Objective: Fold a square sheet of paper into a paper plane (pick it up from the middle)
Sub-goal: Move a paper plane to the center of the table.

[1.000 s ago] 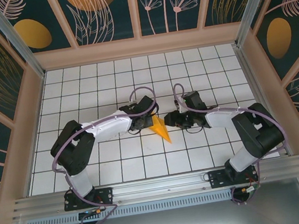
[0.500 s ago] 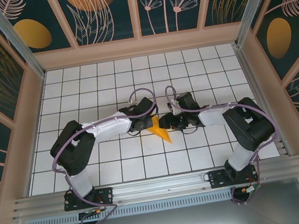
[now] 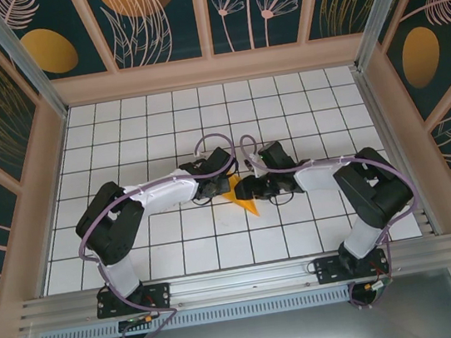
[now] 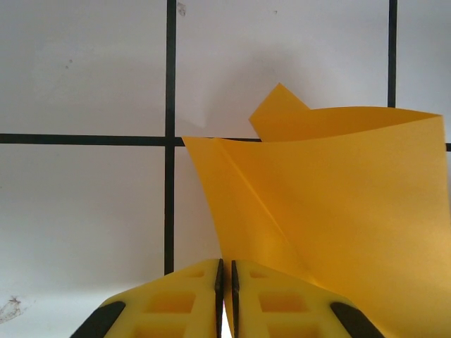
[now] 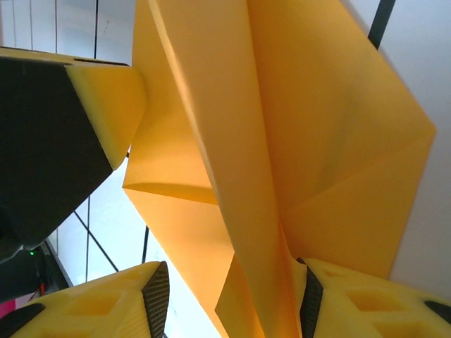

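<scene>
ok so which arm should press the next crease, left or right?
Right, probably. The left gripper is shut on the folded paper, anchoring it. The right gripper is open and straddles its raised fold, so it could close there without a regrasp.

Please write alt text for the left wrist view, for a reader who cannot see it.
The left gripper, its yellow fingers pressed together, pinches the edge of a folded orange-yellow paper that fans out to the right over a white table with black grid lines.
</scene>
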You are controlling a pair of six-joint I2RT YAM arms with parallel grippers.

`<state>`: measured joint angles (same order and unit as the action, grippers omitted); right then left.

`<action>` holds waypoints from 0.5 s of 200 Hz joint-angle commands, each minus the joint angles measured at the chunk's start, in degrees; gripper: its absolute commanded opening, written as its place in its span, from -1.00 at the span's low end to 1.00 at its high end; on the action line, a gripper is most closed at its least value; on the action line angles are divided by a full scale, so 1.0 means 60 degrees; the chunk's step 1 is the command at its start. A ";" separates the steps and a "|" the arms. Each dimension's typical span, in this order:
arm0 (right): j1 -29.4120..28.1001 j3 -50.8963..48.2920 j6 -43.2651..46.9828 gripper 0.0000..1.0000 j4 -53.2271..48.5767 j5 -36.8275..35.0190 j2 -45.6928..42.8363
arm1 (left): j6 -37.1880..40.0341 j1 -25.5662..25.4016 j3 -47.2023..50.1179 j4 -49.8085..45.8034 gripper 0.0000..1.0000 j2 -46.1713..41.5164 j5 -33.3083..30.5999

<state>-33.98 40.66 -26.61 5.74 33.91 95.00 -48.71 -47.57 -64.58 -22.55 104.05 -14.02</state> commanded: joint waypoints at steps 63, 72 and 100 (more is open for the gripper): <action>-0.0465 0.0671 0.0652 -0.35 -0.0884 -0.1182 0.0631 | -0.0045 0.0072 0.0391 0.0308 -0.65 -0.0726 -0.0021; -0.0512 0.0732 0.0645 -0.46 -0.0960 -0.1312 0.0628 | -0.0030 0.0077 0.0441 0.0368 -0.63 -0.0831 -0.0007; -0.0613 0.0985 0.0655 -0.73 -0.1235 -0.1640 0.0487 | -0.0048 0.0077 0.0729 0.0727 -0.58 -0.1602 -0.0086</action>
<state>-36.88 43.99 -23.83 1.39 26.89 97.71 -48.73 -47.57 -61.80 -20.73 99.53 -13.98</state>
